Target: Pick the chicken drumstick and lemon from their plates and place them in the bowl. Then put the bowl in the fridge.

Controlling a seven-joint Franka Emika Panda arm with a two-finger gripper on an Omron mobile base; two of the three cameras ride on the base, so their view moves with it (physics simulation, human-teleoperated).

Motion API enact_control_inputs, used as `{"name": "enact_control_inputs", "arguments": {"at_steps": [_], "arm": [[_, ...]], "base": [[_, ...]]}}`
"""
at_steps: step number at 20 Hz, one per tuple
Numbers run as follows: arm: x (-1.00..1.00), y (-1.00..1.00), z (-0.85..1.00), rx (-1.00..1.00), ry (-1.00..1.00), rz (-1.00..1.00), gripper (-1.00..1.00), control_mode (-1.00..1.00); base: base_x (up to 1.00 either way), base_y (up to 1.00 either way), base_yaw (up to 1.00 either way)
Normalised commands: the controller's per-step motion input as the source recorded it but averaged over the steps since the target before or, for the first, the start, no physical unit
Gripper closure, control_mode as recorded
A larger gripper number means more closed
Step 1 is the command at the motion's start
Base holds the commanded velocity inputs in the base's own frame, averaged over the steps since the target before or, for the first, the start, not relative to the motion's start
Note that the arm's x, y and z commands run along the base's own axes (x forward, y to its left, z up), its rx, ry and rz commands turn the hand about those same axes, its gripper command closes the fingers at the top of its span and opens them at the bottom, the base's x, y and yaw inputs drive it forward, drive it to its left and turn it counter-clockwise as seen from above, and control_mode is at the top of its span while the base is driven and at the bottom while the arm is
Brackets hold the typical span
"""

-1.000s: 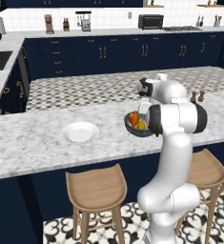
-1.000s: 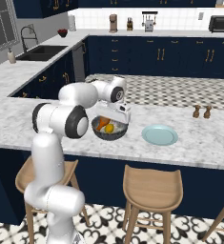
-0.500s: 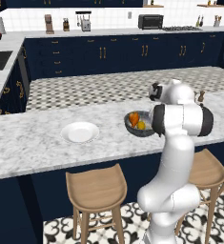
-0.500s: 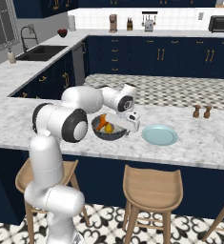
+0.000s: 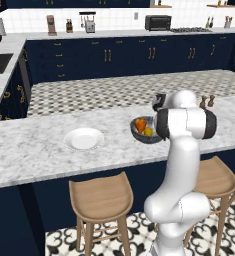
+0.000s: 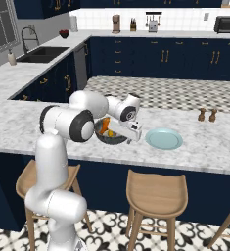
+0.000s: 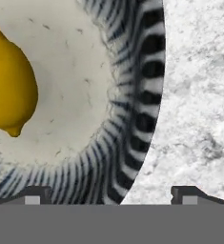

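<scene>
Lowered to the bowl's (image 7: 132, 119) rim, the wide-spread hand (image 7: 111, 193) overlooks the lemon (image 7: 8, 90) inside.

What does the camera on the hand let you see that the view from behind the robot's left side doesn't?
The hand view alone shows the bowl's ribbed black-and-white wall, its speckled pale inside, and the two tips of the open hand straddling the bowl's rim. The left base view alone shows the chicken drumstick in the bowl, the bare white plate, the robot's arm, the wooden stools and the navy cabinets. Both show the lemon lying in the bowl and the marble counter under it.
</scene>
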Motion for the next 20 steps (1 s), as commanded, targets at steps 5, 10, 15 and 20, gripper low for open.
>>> {"name": "enact_control_inputs", "arguments": {"at_steps": [5, 10, 15, 20], "arm": [[0.26, 0.06, -0.03, 0.0, -0.08, -0.02, -1.0, -1.0], [0.15, 0.12, -0.16, 0.0, -0.07, -0.05, -1.0, -1.0], [-0.08, 0.04, -0.23, 0.0, -0.03, -0.06, 1.0, -1.0], [-0.34, 0.0, -0.05, 0.0, 0.0, 0.0, 1.0, -1.0]], "base": [[0.0, 0.0, 0.0], [0.0, 0.0, 0.0], [0.0, 0.0, 0.0], [0.0, 0.0, 0.0]]}}
